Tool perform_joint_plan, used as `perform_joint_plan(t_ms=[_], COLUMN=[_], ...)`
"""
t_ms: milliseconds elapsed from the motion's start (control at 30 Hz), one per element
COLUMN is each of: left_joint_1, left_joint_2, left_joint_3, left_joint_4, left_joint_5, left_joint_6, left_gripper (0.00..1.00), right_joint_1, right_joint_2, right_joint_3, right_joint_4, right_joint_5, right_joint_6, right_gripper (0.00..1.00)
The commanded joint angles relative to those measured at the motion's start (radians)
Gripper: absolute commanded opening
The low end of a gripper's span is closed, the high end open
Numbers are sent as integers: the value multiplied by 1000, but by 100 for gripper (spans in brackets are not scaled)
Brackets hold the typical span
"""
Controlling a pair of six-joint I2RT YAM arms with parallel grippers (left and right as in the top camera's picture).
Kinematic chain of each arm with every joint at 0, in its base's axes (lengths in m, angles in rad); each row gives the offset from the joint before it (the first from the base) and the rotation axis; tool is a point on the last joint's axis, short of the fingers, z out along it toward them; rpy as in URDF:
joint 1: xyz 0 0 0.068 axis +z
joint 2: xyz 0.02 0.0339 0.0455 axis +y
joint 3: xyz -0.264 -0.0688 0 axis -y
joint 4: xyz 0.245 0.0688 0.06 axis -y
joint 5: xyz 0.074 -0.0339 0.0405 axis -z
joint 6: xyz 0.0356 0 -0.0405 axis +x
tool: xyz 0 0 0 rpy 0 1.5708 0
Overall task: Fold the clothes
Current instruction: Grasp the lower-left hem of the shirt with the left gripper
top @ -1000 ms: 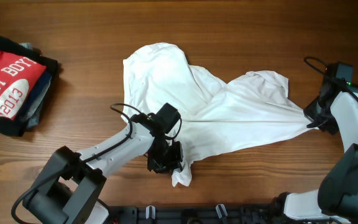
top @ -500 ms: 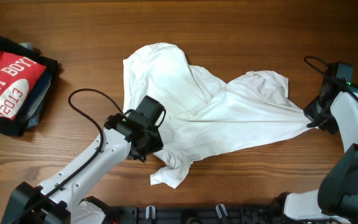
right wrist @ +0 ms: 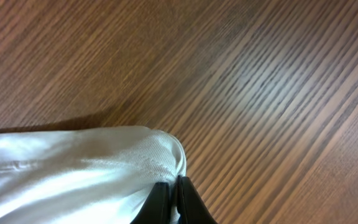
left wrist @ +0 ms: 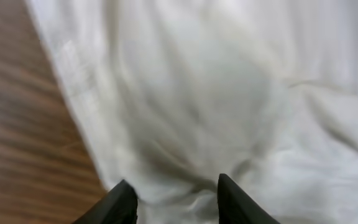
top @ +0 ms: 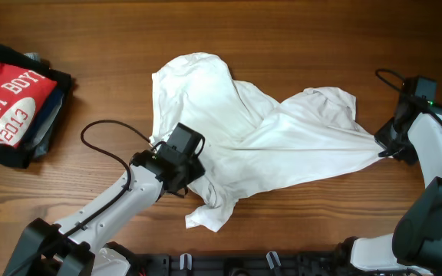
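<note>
Having dropped the bunched hem, the left gripper [left wrist: 176, 199] now hovers, fingers [left wrist: 122, 201] spread, over the left edge of the large crumpled white soft-fabric T-shirt [top: 259, 130] on the brown wooden table [top: 298, 31], the right gripper [right wrist: 174, 202] pinching its right corner; flattening stage, so gripping and pulling that edge seems next.

Legible lettering: one item, overhead view only.
Red tee [top: 10, 96], far left: white print reading "NEY BOY", cut off at the frame edge and probably only part of the words; beneath it "2013" in red on a white oval.
</note>
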Motion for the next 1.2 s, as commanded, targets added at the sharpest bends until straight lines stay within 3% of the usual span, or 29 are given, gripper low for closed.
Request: perform_joint_plan(t_ms=[0, 300, 367, 500, 567, 600, 700, 867, 1067, 1167], left_joint_1=[4, 12, 41, 89, 96, 95, 95, 95, 95, 95], left_joint_2=[0, 153, 120, -15, -122, -193, -263, -171, 63, 128], left_joint_3=[-5, -5, 9, 50, 50, 50, 48, -60, -88, -88], left_joint_4=[102, 276, 259, 110, -14, -121, -340, -193, -27, 40], left_joint_5=[-21, -22, -16, -16, 10, 58, 66, 113, 179, 180], left_joint_6=[20, 26, 133, 204, 200, 198, 64, -72, -124, -127], left_gripper=[40, 43, 43, 48, 54, 64, 71, 62, 58, 50], right_joint_1=[-5, -5, -5, -5, -5, -5, -5, -5, -5, -5], right_joint_2=[-10, -10, -10, -10, -10, -10, -10, -10, -10, -10], right_joint_3=[-2, -2, -2, -2, -2, -2, -2, -2, -2, -2], right_joint_4=[0, -2, -2, -2, -2, -1, 2, -3, -4, -3], right_joint_5=[-5, -10, -11, -13, -13, -13, -13, -17, -21, -27], right_joint_6=[-4, -4, -4, -4, -4, -4, -4, -5, -6, -8], right_gripper=[5, 4, 4, 4, 4, 4, 4, 4, 4, 4])
